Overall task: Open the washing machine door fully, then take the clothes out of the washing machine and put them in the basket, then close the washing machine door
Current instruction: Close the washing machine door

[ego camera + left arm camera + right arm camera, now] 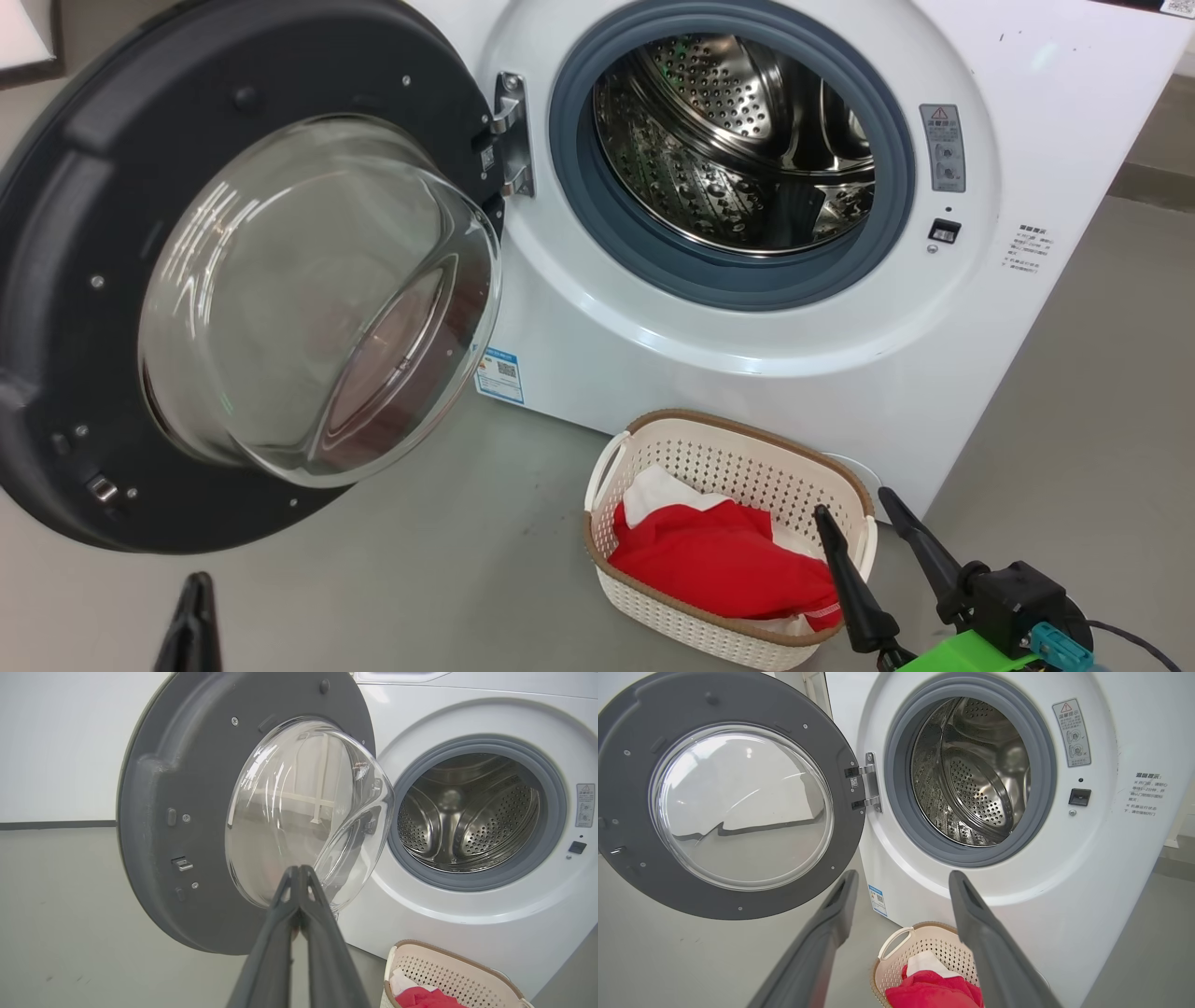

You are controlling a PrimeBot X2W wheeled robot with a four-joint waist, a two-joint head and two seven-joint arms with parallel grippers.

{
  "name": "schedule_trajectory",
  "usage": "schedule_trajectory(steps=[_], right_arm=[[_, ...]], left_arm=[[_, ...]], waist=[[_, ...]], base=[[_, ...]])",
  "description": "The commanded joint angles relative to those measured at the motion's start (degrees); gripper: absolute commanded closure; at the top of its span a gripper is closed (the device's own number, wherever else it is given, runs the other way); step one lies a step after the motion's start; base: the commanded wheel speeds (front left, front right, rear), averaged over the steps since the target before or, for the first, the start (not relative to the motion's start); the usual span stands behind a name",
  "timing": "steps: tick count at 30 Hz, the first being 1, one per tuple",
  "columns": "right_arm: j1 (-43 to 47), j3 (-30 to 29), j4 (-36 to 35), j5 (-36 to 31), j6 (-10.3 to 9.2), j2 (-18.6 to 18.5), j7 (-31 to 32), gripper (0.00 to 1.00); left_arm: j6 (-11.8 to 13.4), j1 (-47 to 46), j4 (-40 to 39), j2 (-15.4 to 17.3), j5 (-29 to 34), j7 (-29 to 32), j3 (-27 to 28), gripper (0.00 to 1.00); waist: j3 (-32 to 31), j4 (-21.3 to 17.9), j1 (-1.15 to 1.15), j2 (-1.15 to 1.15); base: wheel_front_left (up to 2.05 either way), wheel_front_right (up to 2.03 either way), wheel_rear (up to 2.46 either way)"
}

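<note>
The washing machine (840,355) stands with its door (56,280) swung wide to the left, glass bowl (317,299) bulging outward. Its steel drum (738,140) looks bare inside. The basket (728,439) sits on the floor before the machine, holding the red and white clothes (719,560). My right gripper (854,513) hovers open just right of the basket, nothing between its fingers. My left gripper (299,870) is shut on nothing, its tip pointing at the door's glass bowl (303,807) and apart from it. The left gripper's dark tip (194,597) shows at the lower left.
Grey floor (420,560) spreads left of the basket and under the open door. A blue label sticker (499,375) sits low on the machine's front. The door latch socket (944,231) is right of the drum opening. A white wall (60,742) stands behind the door.
</note>
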Motion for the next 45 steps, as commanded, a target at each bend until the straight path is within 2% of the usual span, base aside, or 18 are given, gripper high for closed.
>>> schedule_trajectory(steps=[1,7,14,17,20,23,29,34,38,42,45], right_arm=[[-2.59,1.03,-1.20,-0.39,0.36,-0.46,-0.37,0.00],[-2.72,1.32,-0.71,-0.58,0.36,-0.46,-0.37,0.00],[-2.10,1.60,0.05,-1.24,0.36,-0.46,-0.37,0.00],[-1.63,1.41,0.13,-1.36,0.36,-0.46,-0.37,0.00],[-1.50,1.35,0.21,-1.55,0.36,-0.46,-0.37,0.00],[-1.45,1.36,0.26,-1.68,0.36,-0.46,-0.37,0.00],[-1.62,1.64,0.41,-1.90,0.36,-0.46,-0.37,0.00],[-2.14,1.45,0.36,-2.36,0.36,-0.46,-0.37,0.00],[-2.47,1.61,0.34,-2.57,0.36,-0.46,-0.37,0.00],[-2.50,1.55,0.31,-2.76,0.36,-0.46,-0.37,0.00],[-2.18,1.16,0.15,-2.82,0.36,-0.46,-0.37,0.00]], left_arm=[[0.55,-2.94,-2.00,1.26,0.64,-0.52,2.39,1.00],[2.20,-10.44,-3.64,4.67,-0.08,-0.14,5.57,1.00],[3.70,-23.13,-2.54,10.88,-5.34,5.21,11.74,1.00],[3.65,-29.16,0.56,12.39,-10.10,7.79,14.29,1.00],[2.75,-34.89,7.67,15.09,-14.39,10.22,16.55,1.00],[3.72,-40.21,15.36,16.41,-18.08,13.22,18.47,1.00],[7.54,-50.29,31.24,16.97,-26.80,20.70,23.35,1.00],[10.98,-55.91,40.04,17.07,-32.38,29.53,25.62,1.00],[12.00,-57.56,43.04,18.12,-34.10,33.17,26.35,1.00],[11.92,-58.72,45.44,19.26,-35.97,37.68,26.76,1.00],[11.79,-58.93,46.32,18.83,-38.03,40.79,27.62,1.00]], waist=[[-0.02,-0.02,0.00,0.00],[-0.27,-0.32,0.00,0.00],[-1.22,-1.27,0.00,0.00],[-1.50,-1.81,0.00,0.00],[-1.44,-2.50,0.00,0.00],[-1.35,-3.03,0.00,0.00],[-0.82,-3.86,0.00,0.00],[-0.25,-4.18,0.00,0.00],[0.02,-4.69,0.00,0.00],[0.36,-5.22,0.00,0.00],[0.62,-5.14,0.00,0.00]], base=[[0.00,0.00,0.00],[0.00,0.00,0.00],[0.00,0.00,0.00],[0.00,0.00,0.00],[0.00,0.00,0.00],[0.00,0.00,0.00],[0.00,0.00,0.00],[0.00,0.00,0.00],[0.00,0.00,0.00],[0.00,0.00,0.00],[0.00,0.00,0.00]])
